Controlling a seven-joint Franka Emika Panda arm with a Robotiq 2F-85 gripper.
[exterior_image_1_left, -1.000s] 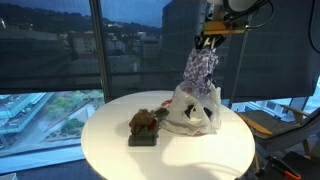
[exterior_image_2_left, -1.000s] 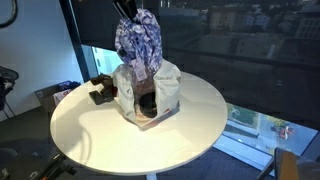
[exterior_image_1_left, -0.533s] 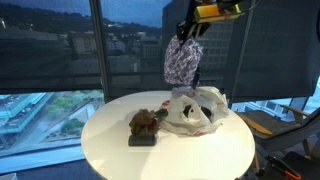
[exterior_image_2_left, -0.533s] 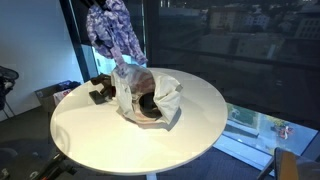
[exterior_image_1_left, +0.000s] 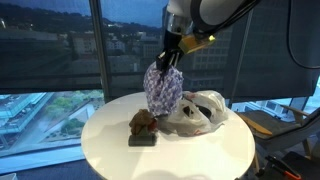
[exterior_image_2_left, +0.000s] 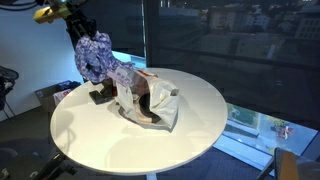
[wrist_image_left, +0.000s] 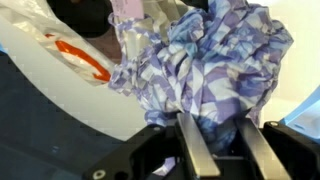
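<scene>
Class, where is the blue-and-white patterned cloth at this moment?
In an exterior view the patterned cloth hangs from the shut jaws above the round table, between the brown object and the white plastic bag.

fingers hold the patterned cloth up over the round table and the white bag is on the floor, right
No: the white bag lies on the round table, not the floor, as both exterior views show. The fingers do hold the patterned cloth above it.
</scene>
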